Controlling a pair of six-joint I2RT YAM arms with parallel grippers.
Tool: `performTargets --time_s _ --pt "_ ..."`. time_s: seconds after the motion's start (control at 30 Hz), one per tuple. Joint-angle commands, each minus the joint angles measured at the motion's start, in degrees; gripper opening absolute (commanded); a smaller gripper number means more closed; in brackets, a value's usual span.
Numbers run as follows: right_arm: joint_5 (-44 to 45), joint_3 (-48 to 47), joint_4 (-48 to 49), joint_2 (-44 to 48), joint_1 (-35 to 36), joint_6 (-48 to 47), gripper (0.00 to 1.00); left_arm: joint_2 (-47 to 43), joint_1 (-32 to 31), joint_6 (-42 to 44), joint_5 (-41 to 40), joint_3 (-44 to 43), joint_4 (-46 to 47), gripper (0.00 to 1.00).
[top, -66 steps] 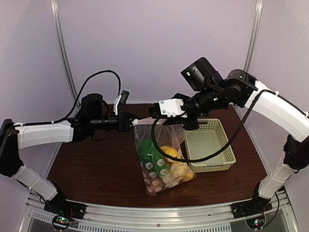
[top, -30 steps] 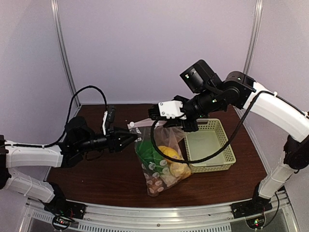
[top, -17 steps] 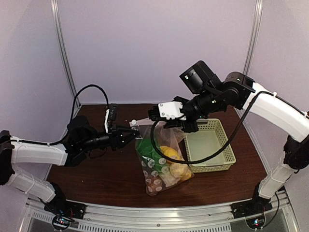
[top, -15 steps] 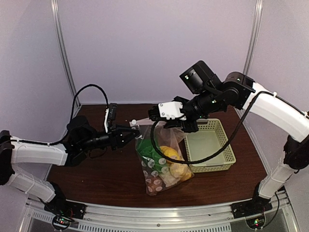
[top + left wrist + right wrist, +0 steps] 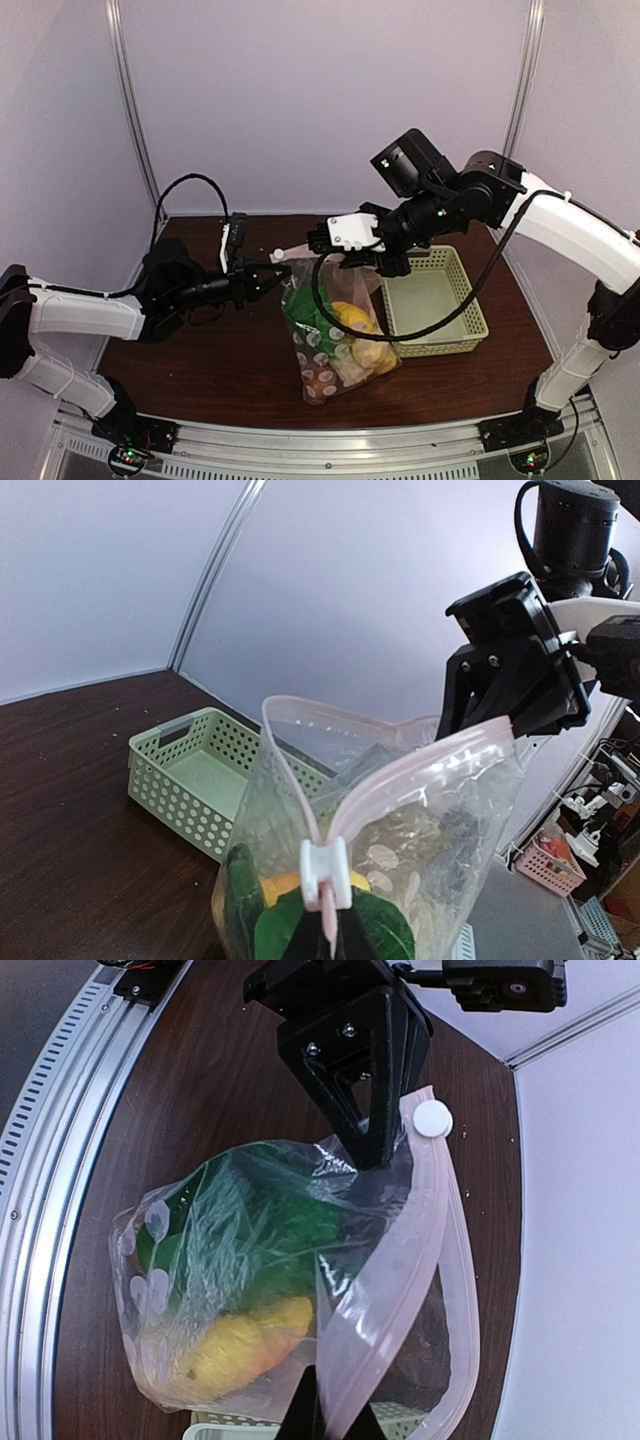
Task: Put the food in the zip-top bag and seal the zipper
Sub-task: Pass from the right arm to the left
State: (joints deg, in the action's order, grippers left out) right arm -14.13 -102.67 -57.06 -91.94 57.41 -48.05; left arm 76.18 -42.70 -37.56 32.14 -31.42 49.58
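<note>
Showing no legible text, label, brand, number or sign, neither on the zip-top bag (image 5: 440, 810) pinched in the jaws nor on the lattice basket (image 5: 185, 800) beyond them.

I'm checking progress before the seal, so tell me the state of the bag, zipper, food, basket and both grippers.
Clear crinkly plastic zip-top bag: upright, held at both mouth ends.
Pink zipper strip: unsealed, mouth gaping.
Toy fruits and vegetables: inside the bag.
Pale green lattice basket: empty.
Left gripper: shut on the zipper end.
Right gripper: shut on the bag's rim.
</note>
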Motion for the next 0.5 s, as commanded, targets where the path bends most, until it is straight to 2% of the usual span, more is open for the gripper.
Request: performTargets --time_s 0.0,0.17,0.23,0.3,0.4,0.47 --pt "2.08 1.84 0.47 -0.09 -0.04 0.85 0.05 -4.57 0.07 3.76 -1.24 -2.59 -4.38 0.01" --pt "3.31 0.64 -3.92 -1.54 -2.86 0.99 0.06 -12.68 0.07 13.88 -5.08 -7.34 -24.6 0.0" --pt "2.82 0.03 -5.49 -1.99 -4.58 1.29 0.07 -14.52 0.07 16.76 -5.97 -9.01 -29.72 0.0" --pt "1.6 -0.86 -6.6 -1.89 -5.61 1.3 0.18 -14.58 0.09 18.78 -5.96 -10.7 -33.25 0.0" --pt "-5.01 -3.79 -8.21 -1.14 -5.84 1.3 0.44 -12.06 0.07 20.21 -4.61 -12.75 -35.28 0.0" --pt "-10.13 -6.88 -8.73 -1.18 -5.69 1.48 0.5 -10.11 -0.01 20.54 -3.03 -14.54 -35.96 0.0"
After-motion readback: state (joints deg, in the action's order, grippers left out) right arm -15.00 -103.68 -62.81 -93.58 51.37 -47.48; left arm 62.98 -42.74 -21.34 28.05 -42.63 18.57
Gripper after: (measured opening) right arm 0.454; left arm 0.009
